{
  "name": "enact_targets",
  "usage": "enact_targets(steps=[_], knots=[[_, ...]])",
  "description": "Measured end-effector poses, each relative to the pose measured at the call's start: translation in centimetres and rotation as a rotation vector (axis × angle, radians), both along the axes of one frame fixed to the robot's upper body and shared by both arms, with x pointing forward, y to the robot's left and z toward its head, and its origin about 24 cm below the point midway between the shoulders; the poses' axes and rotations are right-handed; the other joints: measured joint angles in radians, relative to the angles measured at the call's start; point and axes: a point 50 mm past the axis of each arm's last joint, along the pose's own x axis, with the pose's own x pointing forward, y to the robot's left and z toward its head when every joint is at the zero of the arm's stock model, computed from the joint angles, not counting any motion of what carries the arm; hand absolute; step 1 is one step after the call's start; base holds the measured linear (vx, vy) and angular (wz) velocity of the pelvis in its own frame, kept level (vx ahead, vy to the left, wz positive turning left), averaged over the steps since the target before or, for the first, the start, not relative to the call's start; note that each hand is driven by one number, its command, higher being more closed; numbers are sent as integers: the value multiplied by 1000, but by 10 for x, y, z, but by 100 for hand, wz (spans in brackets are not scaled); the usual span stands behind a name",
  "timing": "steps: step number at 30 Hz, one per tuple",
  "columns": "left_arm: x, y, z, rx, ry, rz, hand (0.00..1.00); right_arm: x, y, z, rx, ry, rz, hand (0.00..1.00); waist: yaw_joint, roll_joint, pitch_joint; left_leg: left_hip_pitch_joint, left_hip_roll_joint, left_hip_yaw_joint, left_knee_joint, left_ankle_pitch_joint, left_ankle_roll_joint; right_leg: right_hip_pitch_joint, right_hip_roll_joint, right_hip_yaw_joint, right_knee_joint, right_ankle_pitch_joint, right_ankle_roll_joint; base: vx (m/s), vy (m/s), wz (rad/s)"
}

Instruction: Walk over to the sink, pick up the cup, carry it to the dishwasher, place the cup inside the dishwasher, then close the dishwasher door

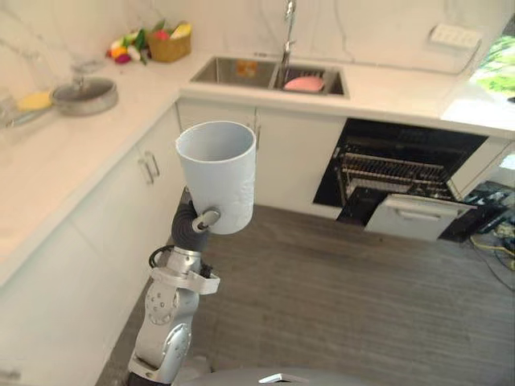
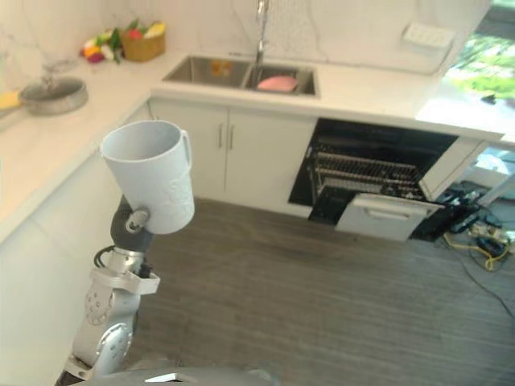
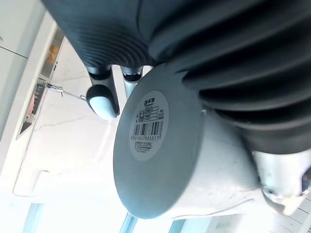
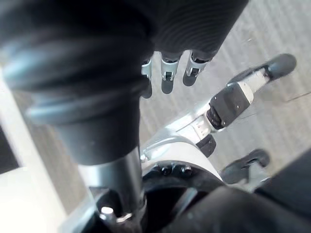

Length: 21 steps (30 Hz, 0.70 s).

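A pale blue-grey cup [image 1: 217, 173] is held upright, chest-high, in front of the lower cabinets. My left hand [image 1: 197, 223] is shut on it from below and behind, with the thumb against its wall. In the left wrist view the cup's labelled base [image 3: 155, 160] is close up, with my fingers [image 3: 103, 100] curled round its side. The dishwasher [image 1: 402, 165] stands open at the right under the counter, its rack [image 1: 390, 173] showing and its white door [image 1: 414, 217] dropped down. The sink [image 1: 233, 72] is at the back. My right hand [image 4: 166, 73] hangs over the floor, fingers relaxed and empty.
A pink item [image 1: 304, 83] lies in the sink's right basin under the faucet [image 1: 287, 32]. On the left counter are a lidded pan [image 1: 84, 95] and a basket of fruit [image 1: 169, 44]. Cables [image 1: 492, 235] lie on the floor by the dishwasher. Grey wood floor spreads between me and it.
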Motion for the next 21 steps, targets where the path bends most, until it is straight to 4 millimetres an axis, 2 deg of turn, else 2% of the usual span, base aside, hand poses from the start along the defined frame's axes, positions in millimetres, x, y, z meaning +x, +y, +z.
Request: enact_targets(steps=[1, 2, 3, 4, 5, 6, 7, 8, 9, 10, 11, 12, 13, 14, 15, 16, 17, 18, 19, 21], knots=[[3, -9, 2, 36, -24, -64, 100, 6, 1, 2, -14, -56, -33, 0, -11, 1, 0, 46, 13, 4, -48, -6, -11, -73, 0, -72, -112, -44, -18, 421, 46, -7], [4, -13, 3, 50, -33, -92, 100, 9, 1, 4, -21, -79, -45, 0, -15, 1, 0, 64, 18, 5, -56, -11, -18, -100, 0, -92, -172, -52, -24, 548, 19, -4], [6, -20, 4, 71, -48, -139, 100, 11, 1, 7, -49, -117, -85, 0, -29, 7, 4, 99, 32, 5, -70, -25, -35, -131, 4, -132, -319, -46, -30, 481, -11, -2], [7, -23, 4, 75, -53, -156, 100, 11, 0, 8, -68, -130, -108, 0, -38, 14, 8, 112, 44, 6, -68, -38, -43, -141, 11, -144, -396, -37, -41, 510, -46, -2], [8, -27, 7, 77, -66, -181, 100, 11, -4, 11, -117, -144, -197, 0, -55, 35, 20, 143, 76, 12, -54, -72, -60, -149, 36, -158, -557, 8, -61, 487, -74, -8], [8, -29, 9, 78, -86, -206, 100, 15, -8, 15, -162, -175, -279, 0, -65, 56, 28, 167, 105, 29, -24, -115, -72, -162, 54, -156, -688, 74, -57, 586, -104, -24], [8, -29, 11, 74, -99, -219, 100, 21, -12, 20, -188, -213, -315, 0, -63, 63, 32, 188, 114, 59, -7, -143, -84, -173, 53, -158, -754, 117, -49, 494, -100, -37], [8, -27, 12, 76, -109, -221, 100, 27, -18, 28, -216, -266, -339, 0, -63, 60, 34, 221, 118, 83, 18, -178, -94, -173, 44, -163, -781, 127, -47, 664, -165, -47], [4, -24, 13, 72, -118, -220, 100, 40, -27, 44, -257, -365, -340, 0, -66, 48, 25, 270, 120, 115, 54, -225, -95, -167, 27, -158, -746, 131, -66, 583, -165, -44], [2, -24, 11, 62, -117, -220, 100, 49, -33, 53, -283, -416, -328, 0, -67, 59, 27, 287, 131, 126, 81, -241, -87, -175, 34, -155, -693, 151, -76, 722, -242, -47], [0, -25, 9, 47, -108, -220, 100, 67, -41, 72, -331, -520, -325, 0, -76, 84, 15, 282, 164, 148, 178, -242, -81, -188, 48, -160, -611, 157, -80, 464, -194, -42], [-3, -30, 11, 27, -120, -237, 100, 84, -48, 93, -367, -633, -357, 0, -85, 107, 10, 251, 207, 146, 316, -219, -67, -179, 77, -176, -578, 158, -107, 559, -250, -39], [-4, -32, 13, 13, -129, -242, 100, 93, -51, 104, -380, -695, -373, 0, -87, 125, 11, 230, 236, 145, 394, -183, -61, -164, 95, -188, -571, 141, -131, 535, -209, -51], [-6, -38, 17, -16, -142, -260, 100, 105, -53, 124, -396, -801, -399, 0, -86, 144, 13, 163, 291, 129, 557, -40, -62, -129, 127, -202, -571, 105, -160, 648, -218, -63], [-8, -43, 19, -38, -152, -276, 100, 111, -54, 142, -405, -903, -435, 0, -84, 142, 14, 75, 323, 73, 718, 191, -80, -88, 154, -201, -582, 64, -165, 544, -149, -62], [-9, -45, 20, -42, -156, -280, 100, 114, -54, 152, -411, -961, -449, 0, -84, 135, 19, 28, 332, 45, 800, 212, -92, -61, 170, -194, -592, 53, -175, 516, -161, -47], [-9, -45, 22, -57, -153, -268, 100, 119, -55, 170, -431, -1056, -466, 0, -83, 119, 31, -70, 339, 24, 929, 159, -89, -6, 200, -171, -620, 30, -193, 395, -130, -37], [-9, -44, 22, -63, -151, -259, 100, 121, -56, 178, -444, -1097, -465, 0, -81, 111, 37, -108, 337, 28, 960, 125, -83, 26, 212, -158, -641, 22, -193, 567, -187, -69], [-11, -39, 22, -71, -141, -230, 100, 126, -56, 200, -479, -1199, -459, 0, -61, 96, 38, -183, 329, 70, 932, 31, -71, 110, 237, -118, -717, 14, -193, 474, -134, -86], [-14, -36, 21, -83, -137, -211, 100, 134, -55, 225, -535, -1295, -454, 0, -35, 86, 35, -228, 310, 129, 789, -39, -70, 174, 246, -71, -782, 16, -190, 496, -85, -112]])
